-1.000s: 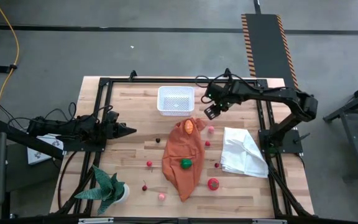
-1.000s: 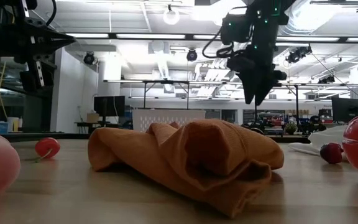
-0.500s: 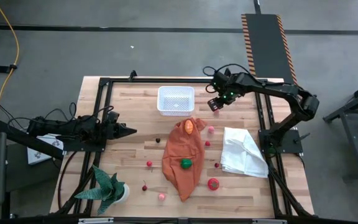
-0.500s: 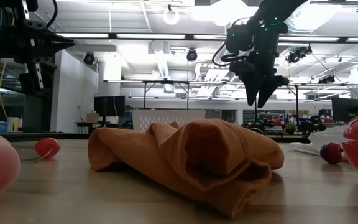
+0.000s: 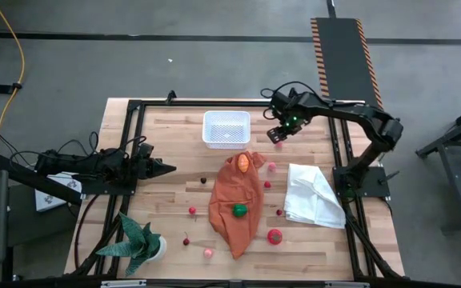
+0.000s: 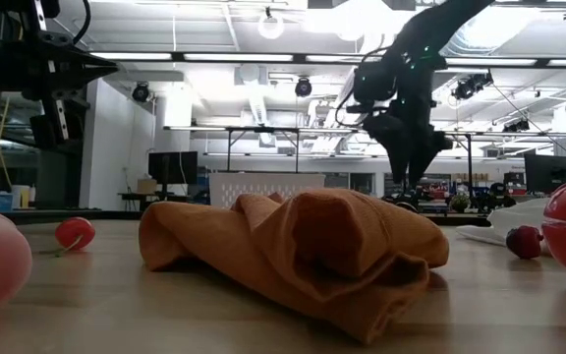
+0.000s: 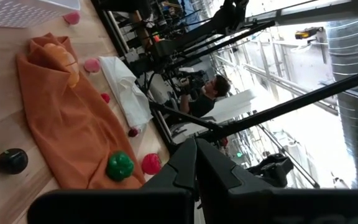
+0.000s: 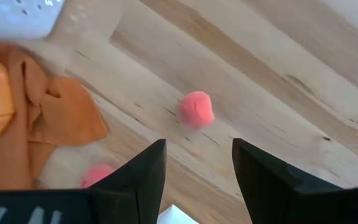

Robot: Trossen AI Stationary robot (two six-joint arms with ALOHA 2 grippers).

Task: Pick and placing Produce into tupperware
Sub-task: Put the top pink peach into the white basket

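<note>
The tupperware (image 5: 226, 130) is a white tub standing at the far middle of the table. Produce lies scattered: an orange piece (image 5: 243, 162) and a green one (image 5: 239, 210) on the orange cloth (image 5: 237, 200), a red one (image 5: 274, 236) near the front, and small red and dark ones around the cloth. My right gripper (image 8: 197, 168) hangs open, pointing down, right of the tub. It is above a small pink piece (image 8: 196, 109) that lies on the wood. My left gripper (image 5: 166, 168) is shut and level at the table's left.
A white cloth (image 5: 314, 194) lies at the right. A green spiky potted plant (image 5: 140, 244) stands at the near left corner. A second pink piece (image 5: 272, 166) lies beside the orange cloth. A black frame (image 5: 134, 108) runs along the table's edges.
My right gripper has sunk toward the table and shifted a little toward the far edge, staying open and pointing down. Nothing on the table has moved.
</note>
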